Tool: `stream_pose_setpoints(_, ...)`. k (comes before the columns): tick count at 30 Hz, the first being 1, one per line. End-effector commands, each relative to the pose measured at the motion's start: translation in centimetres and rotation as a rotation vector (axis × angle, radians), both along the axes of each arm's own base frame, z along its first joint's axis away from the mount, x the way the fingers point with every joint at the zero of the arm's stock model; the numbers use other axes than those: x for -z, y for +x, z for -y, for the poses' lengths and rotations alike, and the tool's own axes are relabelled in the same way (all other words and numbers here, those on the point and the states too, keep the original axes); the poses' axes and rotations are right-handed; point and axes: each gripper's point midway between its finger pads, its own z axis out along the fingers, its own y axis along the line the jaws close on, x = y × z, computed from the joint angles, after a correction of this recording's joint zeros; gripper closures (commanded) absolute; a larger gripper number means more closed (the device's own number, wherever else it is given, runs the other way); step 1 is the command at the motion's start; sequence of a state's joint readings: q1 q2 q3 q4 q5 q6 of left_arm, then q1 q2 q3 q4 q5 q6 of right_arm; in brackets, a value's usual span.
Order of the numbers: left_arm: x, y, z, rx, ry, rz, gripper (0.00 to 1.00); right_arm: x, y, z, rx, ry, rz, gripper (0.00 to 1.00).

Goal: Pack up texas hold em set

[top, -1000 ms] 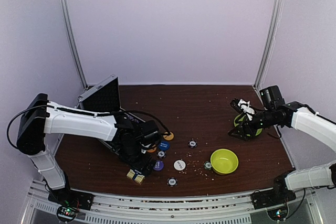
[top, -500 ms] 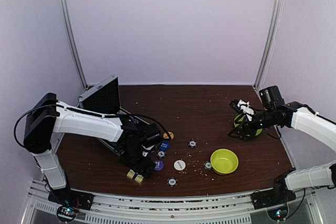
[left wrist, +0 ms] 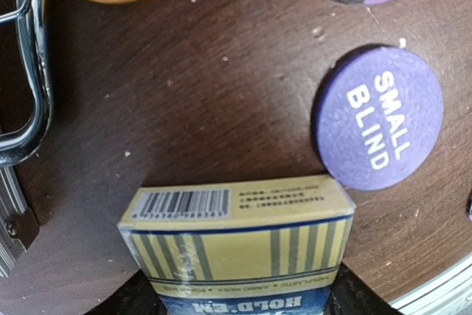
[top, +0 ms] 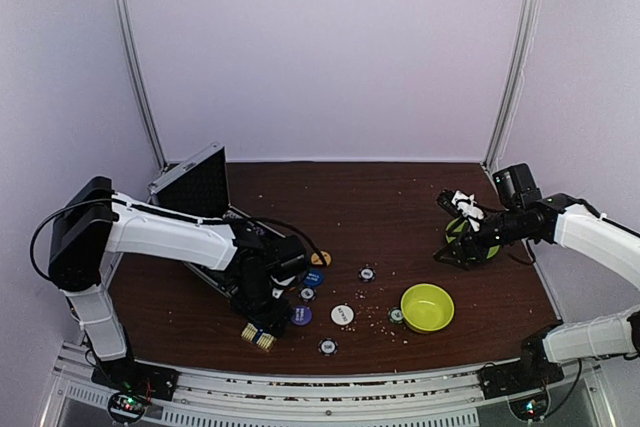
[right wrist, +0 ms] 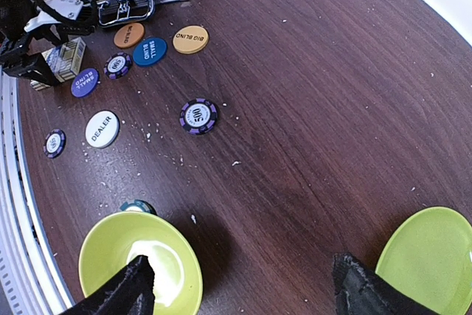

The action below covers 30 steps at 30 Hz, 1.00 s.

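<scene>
Left hand [left wrist: 237, 300]: fingers straddle the middle of the card deck [left wrist: 236, 245]. Can't tell if they're pressing it or just short.
Right hand [right wrist: 241, 289]: spread wide, holding nothing, out at 3 o'clock.
Deck spot: on the tabletop [top: 400, 217] by the near edge, 6 o'clock of the case [top: 195, 185], purple button [left wrist: 380, 119] just beside.
Heading: barcode end faces 12 o'clock, toward the case handle [left wrist: 29, 71]. Long axis likely runs 12-to-6.
Risk: with only the middle between the fingers, the deck could swing or slip out, I'd say. Fingers could also nudge that button.

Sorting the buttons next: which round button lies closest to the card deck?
The purple SMALL BLIND button, right beside the card deck; the blue button, orange buttons and white DEALER button lie farther off.
</scene>
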<state>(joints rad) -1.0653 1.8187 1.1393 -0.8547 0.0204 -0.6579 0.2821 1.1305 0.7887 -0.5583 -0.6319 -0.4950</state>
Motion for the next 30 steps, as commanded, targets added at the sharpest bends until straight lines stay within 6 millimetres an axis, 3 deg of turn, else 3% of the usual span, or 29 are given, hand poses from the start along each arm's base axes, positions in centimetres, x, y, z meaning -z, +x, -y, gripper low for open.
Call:
stream_pose_setpoints(1, -0.8, 0.4, 0.4, 0.036, -0.004, -0.003, 0.31, -0.7, 0.2, -0.2, -0.012, -0.005, 0.017, 0.16)
stream_pose_setpoints(8, -8.3, 2.5, 1.1, 0.177, -0.038, 0.137, 0.32, -0.5, 0.2, -0.3, -0.016, -0.009, 0.013, 0.16)
stream_pose_setpoints(11, -10.2, 5.0, -0.4, 0.19, 0.011, 0.217, 0.31, -0.5, 0.2, -0.3, -0.019, -0.012, 0.015, 0.16)
stream_pose_setpoints(17, -11.1, 11.4, -4.8, 0.128, 0.101, 0.322, 0.31, -0.6, 0.1, -0.1, -0.018, -0.018, 0.022, 0.16)
stream_pose_setpoints(23, -11.7, 18.3, -7.5, 0.09, 0.183, 0.419, 0.31, -0.6, 0.1, -0.2, -0.02, -0.019, 0.024, 0.16)
stream_pose_setpoints(30, -11.4, 22.1, -9.4, 0.098, 0.239, 0.423, 0.32, -0.7, -0.1, -0.1, -0.022, -0.023, 0.029, 0.16)
